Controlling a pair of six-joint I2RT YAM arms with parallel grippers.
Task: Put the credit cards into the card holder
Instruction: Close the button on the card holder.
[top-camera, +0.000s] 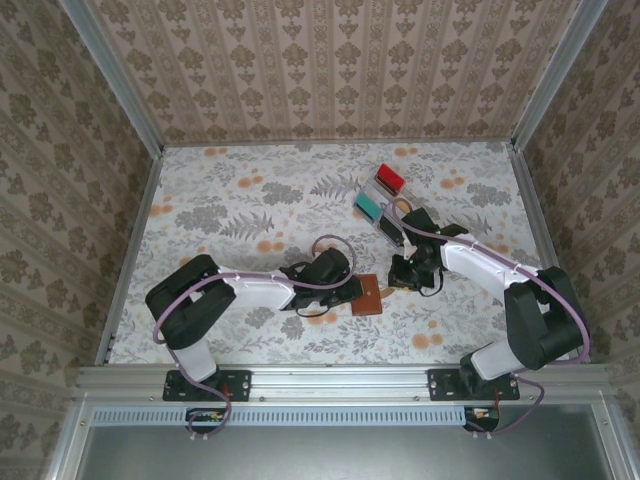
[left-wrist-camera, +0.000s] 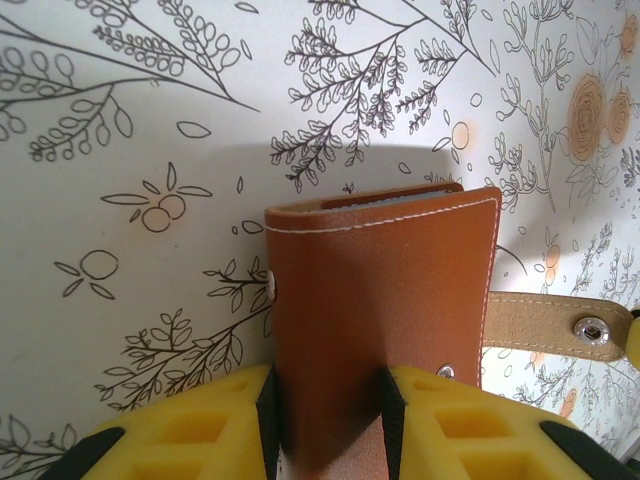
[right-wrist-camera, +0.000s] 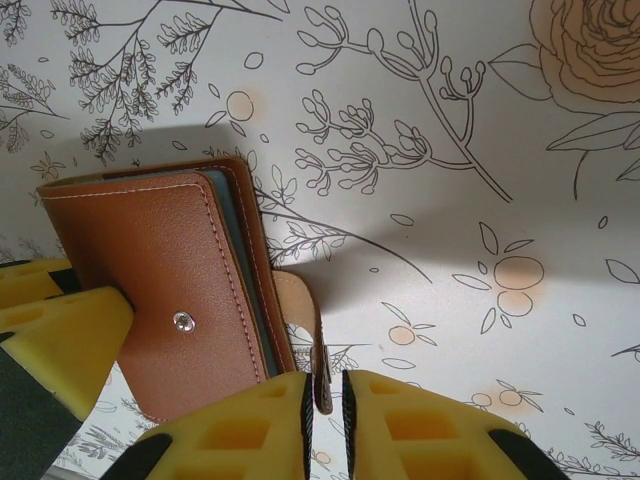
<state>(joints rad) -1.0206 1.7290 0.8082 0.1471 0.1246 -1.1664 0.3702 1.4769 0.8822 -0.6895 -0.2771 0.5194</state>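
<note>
Floral tabletop (top-camera: 230, 200): left tool (left-wrist-camera: 328, 400) straddles card holder's left edge, right tool (right-wrist-camera: 325, 400) closing on its clasp tab (right-wrist-camera: 300, 310), slotted rack (top-camera: 385, 205) behind.

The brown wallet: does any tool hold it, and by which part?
Not yet: the left tool's part-open fingers straddle the wallet's left edge. The right tool is closing on the end of its clasp strap.

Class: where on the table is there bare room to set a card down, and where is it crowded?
Free: the table's far left, from the wall to the rack; the near-right strip between right arm and rail. Crowded: the middle, where the left arm meets it at the wallet.
</note>
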